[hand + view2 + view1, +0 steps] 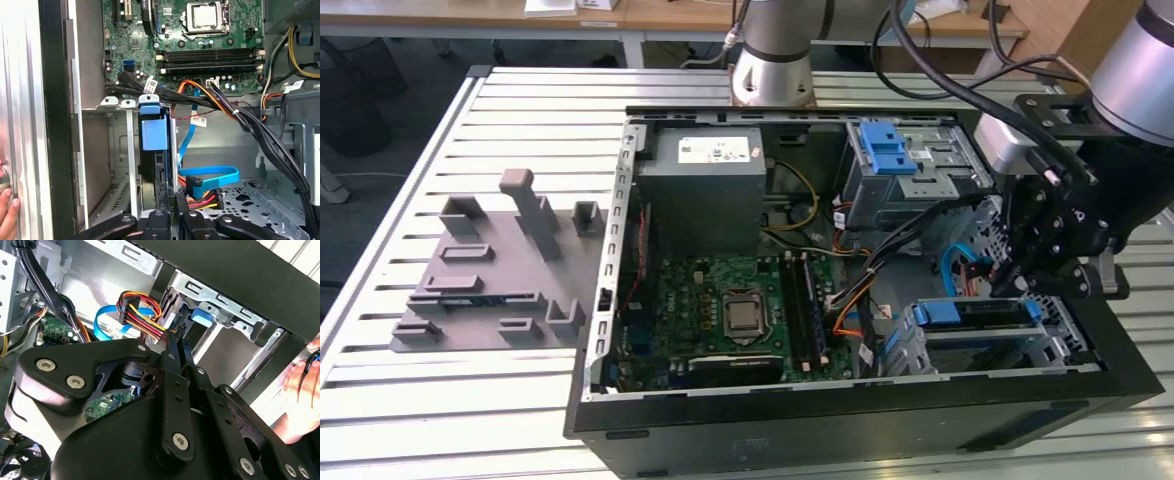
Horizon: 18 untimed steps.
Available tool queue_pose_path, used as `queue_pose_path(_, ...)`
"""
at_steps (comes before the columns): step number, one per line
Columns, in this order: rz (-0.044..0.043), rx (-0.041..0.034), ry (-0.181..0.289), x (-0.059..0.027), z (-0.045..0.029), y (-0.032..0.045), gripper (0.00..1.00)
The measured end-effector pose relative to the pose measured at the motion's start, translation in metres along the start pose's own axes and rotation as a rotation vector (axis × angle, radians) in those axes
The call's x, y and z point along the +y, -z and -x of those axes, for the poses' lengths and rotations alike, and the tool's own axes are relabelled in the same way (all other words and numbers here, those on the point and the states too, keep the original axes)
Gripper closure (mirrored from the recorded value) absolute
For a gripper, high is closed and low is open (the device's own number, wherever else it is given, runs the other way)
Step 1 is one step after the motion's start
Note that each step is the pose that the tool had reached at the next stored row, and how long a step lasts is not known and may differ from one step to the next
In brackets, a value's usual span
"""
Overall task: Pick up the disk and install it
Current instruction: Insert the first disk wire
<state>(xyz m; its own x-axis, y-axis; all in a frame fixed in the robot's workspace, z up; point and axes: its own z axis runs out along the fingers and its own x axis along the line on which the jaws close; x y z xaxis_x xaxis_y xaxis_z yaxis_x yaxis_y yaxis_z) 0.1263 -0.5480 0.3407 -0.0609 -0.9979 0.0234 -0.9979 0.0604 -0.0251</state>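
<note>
Computer case (854, 425): black outside, bare silver metal inside. Circuit board (720, 300): green, with black slots and a silver square chip (204, 16). Power box (707, 190): grey, small white sticker. Drive cage (907, 170): silver with a blue latch. Disk (974, 315): blue plastic frame; blue tab in the first wrist view (153, 132). Flat cable (210, 177): light blue. Wire bundle (142, 315): red, yellow, orange, black. Gripper (1047, 275): matte black, silver screw heads. Table (400, 200): pale grey slats. Fixture block (494, 270): dull mauve-grey.
</note>
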Motion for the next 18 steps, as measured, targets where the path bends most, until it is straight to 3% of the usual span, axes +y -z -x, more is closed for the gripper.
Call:
queue_pose_path(7,-0.0001,-0.0009,0.001,0.0001,-0.0054,-0.0019,0.84)
queue_pose_path(18,-0.0001,-0.0027,0.005,0.0001,-0.0054,-0.0042,0.84)
